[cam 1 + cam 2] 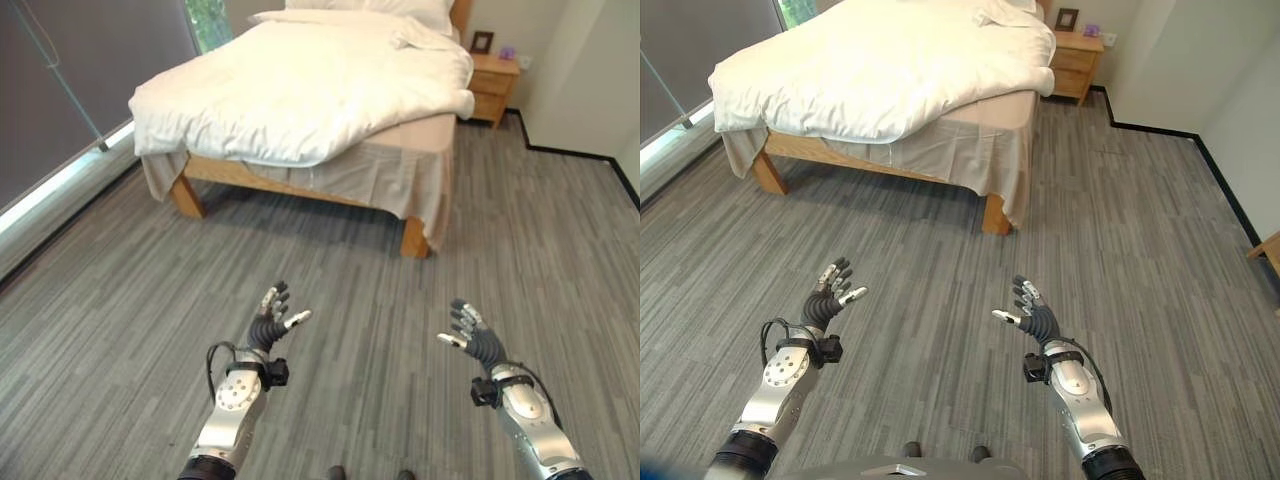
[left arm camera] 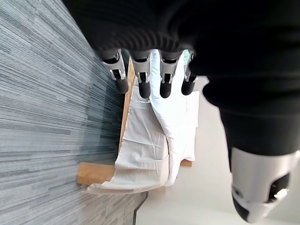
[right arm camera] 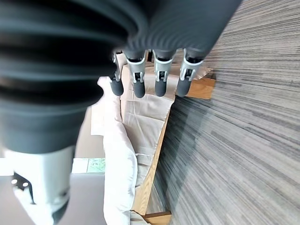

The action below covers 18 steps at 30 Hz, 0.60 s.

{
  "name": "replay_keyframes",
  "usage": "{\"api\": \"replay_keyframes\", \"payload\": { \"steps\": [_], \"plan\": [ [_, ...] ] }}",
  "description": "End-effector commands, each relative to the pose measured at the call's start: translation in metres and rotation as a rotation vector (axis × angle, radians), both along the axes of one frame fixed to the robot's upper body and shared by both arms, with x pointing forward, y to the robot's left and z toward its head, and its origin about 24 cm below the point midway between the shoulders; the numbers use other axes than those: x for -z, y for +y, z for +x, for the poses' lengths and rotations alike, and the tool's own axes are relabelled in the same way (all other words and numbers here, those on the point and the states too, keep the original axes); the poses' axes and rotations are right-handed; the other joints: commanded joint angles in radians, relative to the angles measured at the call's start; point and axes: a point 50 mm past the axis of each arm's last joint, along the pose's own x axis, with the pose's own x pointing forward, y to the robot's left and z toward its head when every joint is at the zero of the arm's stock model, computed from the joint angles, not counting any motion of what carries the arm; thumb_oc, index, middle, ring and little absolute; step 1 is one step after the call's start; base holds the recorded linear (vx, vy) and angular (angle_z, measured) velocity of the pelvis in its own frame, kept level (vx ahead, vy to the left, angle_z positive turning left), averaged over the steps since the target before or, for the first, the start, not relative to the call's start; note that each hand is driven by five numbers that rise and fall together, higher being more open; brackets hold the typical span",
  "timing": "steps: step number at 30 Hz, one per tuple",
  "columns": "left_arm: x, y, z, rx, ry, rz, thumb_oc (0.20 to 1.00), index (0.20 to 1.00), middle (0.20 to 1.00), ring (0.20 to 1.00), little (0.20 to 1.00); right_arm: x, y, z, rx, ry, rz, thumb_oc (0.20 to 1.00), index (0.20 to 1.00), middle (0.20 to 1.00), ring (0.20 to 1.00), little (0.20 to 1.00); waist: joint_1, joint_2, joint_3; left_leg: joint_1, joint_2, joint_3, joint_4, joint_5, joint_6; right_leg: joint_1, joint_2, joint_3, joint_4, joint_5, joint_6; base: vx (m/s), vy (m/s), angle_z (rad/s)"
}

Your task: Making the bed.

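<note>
both hands are raised over the grey floor (image 1: pixel 380 300) with fingers straight and slightly spread, thumbs out to the side, holding nothing: left hand (image 1: pixel 270 322), right hand (image 1: pixel 468 335). well ahead of the fingertips stands the bed (image 1: pixel 400 135), its white duvet (image 1: pixel 300 85) rumpled and hanging over the near edge. pillows (image 1: pixel 380 15) lie at the far end, a nightstand (image 1: pixel 493 85) beside it.
</note>
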Motion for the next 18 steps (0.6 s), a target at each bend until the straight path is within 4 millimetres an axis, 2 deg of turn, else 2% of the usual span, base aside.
{"api": "replay_keyframes", "payload": {
  "steps": [1, 7, 9, 10, 11, 12, 14, 15, 16, 17, 18],
  "plan": [
    [-0.022, 0.003, 0.014, 0.005, -0.118, 0.051, 1.000, 1.000, 1.000, 1.000, 1.000, -0.022, -0.001, 0.008, 0.010, -0.127, 0.025, 1.000, 1.000, 1.000, 1.000, 1.000, 0.021, -0.015, -0.031, -0.008, -0.027, -0.030, 0.009, -0.013, -0.016, -0.063, -0.029, -0.013, 0.097, 0.016, 0.032, 0.04, 0.003, -0.01],
    [-0.025, 0.005, 0.016, -0.031, -0.135, 0.035, 1.000, 1.000, 1.000, 1.000, 1.000, -0.023, 0.003, 0.013, 0.034, -0.139, 0.088, 1.000, 1.000, 1.000, 1.000, 1.000, 0.026, -0.016, -0.025, -0.018, -0.025, -0.006, 0.012, -0.021, -0.017, -0.070, -0.034, -0.018, 0.087, 0.024, 0.041, 0.02, 0.012, -0.04],
    [-0.028, 0.007, 0.017, -0.040, -0.149, 0.030, 1.000, 1.000, 1.000, 1.000, 1.000, -0.027, 0.005, 0.017, 0.035, -0.154, 0.118, 1.000, 1.000, 1.000, 1.000, 1.000, 0.034, -0.014, -0.014, -0.033, -0.023, 0.007, 0.023, -0.026, -0.011, -0.108, -0.038, -0.017, 0.138, 0.022, 0.048, -0.06, 0.064, -0.24],
    [-0.031, 0.007, 0.020, -0.040, -0.155, 0.030, 1.000, 1.000, 1.000, 1.000, 1.000, -0.031, 0.009, 0.022, 0.029, -0.172, 0.140, 1.000, 1.000, 1.000, 1.000, 1.000, 0.039, -0.006, 0.015, -0.048, -0.019, 0.011, 0.040, -0.035, 0.005, -0.213, -0.044, -0.017, 0.328, 0.048, 0.070, -0.09, 0.084, -0.26],
    [-0.031, 0.007, 0.020, -0.041, -0.156, 0.030, 1.000, 1.000, 1.000, 1.000, 1.000, -0.031, 0.009, 0.022, 0.029, -0.173, 0.140, 1.000, 1.000, 1.000, 1.000, 1.000, 0.041, -0.008, 0.013, -0.052, -0.020, 0.013, 0.041, -0.036, 0.005, -0.221, -0.046, -0.013, 0.337, 0.044, 0.071, -0.05, 0.214, -0.48],
    [-0.032, 0.007, 0.019, -0.023, -0.153, 0.057, 1.000, 1.000, 1.000, 1.000, 1.000, -0.036, 0.020, 0.027, 0.029, -0.192, 0.218, 1.000, 1.000, 1.000, 1.000, 1.000, 0.029, 0.014, 0.066, -0.026, -0.014, 0.025, 0.045, -0.054, 0.026, -0.340, -0.052, -0.031, 0.607, 0.136, 0.091, 0.02, 0.147, -0.52],
    [-0.032, 0.007, 0.019, -0.023, -0.154, 0.058, 1.000, 1.000, 1.000, 1.000, 1.000, -0.036, 0.020, 0.027, 0.029, -0.192, 0.218, 1.000, 1.000, 1.000, 1.000, 1.000, 0.030, 0.011, 0.066, -0.026, -0.017, 0.026, 0.045, -0.054, 0.026, -0.343, -0.054, -0.028, 0.614, 0.132, 0.091, 0.08, 0.105, -0.29],
    [-0.032, 0.009, 0.016, 0.008, -0.146, 0.101, 1.000, 1.000, 1.000, 1.000, 1.000, -0.035, 0.027, 0.028, 0.017, -0.181, 0.241, 1.000, 1.000, 1.000, 1.000, 1.000, 0.025, 0.025, 0.085, 0.019, -0.006, 0.040, 0.036, -0.074, 0.028, -0.418, -0.103, -0.085, 0.663, 0.160, 0.093, 0.27, 0.057, -0.01],
    [-0.031, 0.010, 0.014, 0.020, -0.140, 0.117, 1.000, 1.000, 1.000, 1.000, 1.000, -0.033, 0.029, 0.028, 0.014, -0.172, 0.256, 1.000, 1.000, 1.000, 1.000, 1.000, 0.020, 0.024, 0.083, 0.043, -0.004, 0.045, 0.030, -0.085, 0.022, -0.423, -0.142, -0.118, 0.614, 0.154, 0.091, 0.27, 0.056, -0.03],
    [-0.031, 0.010, 0.014, 0.020, -0.140, 0.117, 1.000, 1.000, 1.000, 1.000, 1.000, -0.033, 0.029, 0.028, 0.014, -0.172, 0.256, 1.000, 1.000, 1.000, 1.000, 1.000, 0.019, 0.024, 0.084, 0.044, -0.004, 0.045, 0.029, -0.085, 0.022, -0.422, -0.142, -0.118, 0.614, 0.153, 0.091, 0.43, -0.102, -0.12],
    [-0.031, 0.009, 0.011, 0.034, -0.139, 0.113, 1.000, 1.000, 1.000, 1.000, 1.000, -0.030, 0.029, 0.025, 0.017, -0.151, 0.287, 1.000, 1.000, 1.000, 1.000, 1.000, -0.001, 0.020, 0.085, 0.099, 0.012, 0.020, 0.016, -0.104, -0.011, -0.425, -0.150, -0.130, 0.396, 0.149, 0.083, 0.44, -0.139, -0.06]
  ]
}}
